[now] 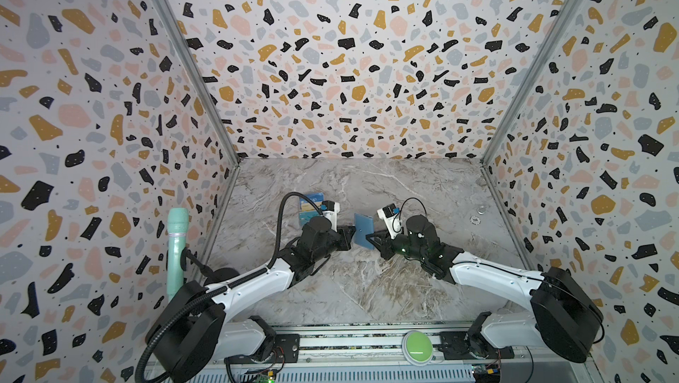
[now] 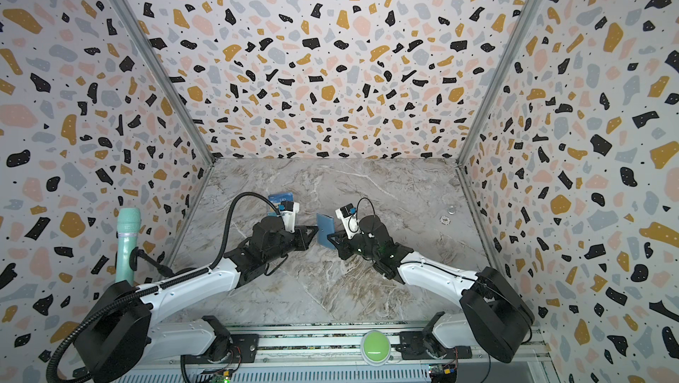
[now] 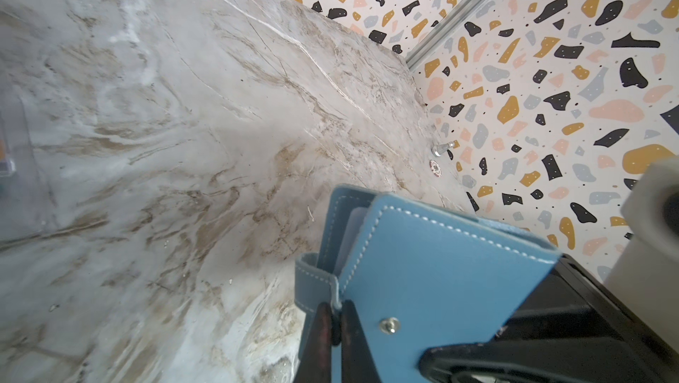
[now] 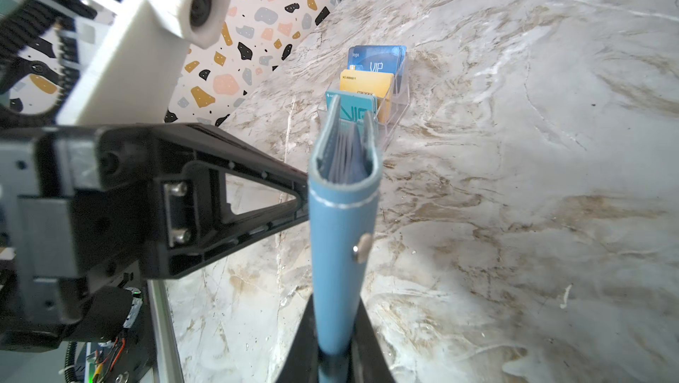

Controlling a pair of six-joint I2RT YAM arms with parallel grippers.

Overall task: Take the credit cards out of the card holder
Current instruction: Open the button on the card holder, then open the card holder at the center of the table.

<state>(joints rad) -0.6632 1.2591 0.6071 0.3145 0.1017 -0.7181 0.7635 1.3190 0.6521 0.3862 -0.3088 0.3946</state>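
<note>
Card holder [image 1: 363, 232] clamped upright in right gripper [image 4: 336, 329]; left gripper [image 3: 336, 320] beside it pinches snap tab [image 3: 316, 282], prob. to pull cover open.

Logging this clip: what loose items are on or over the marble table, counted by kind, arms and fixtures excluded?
card holder, blue, held up off the table: 1
clear case of stacked cards: 1
round chip: 1
small metal piece: 1
Total: 4
</note>
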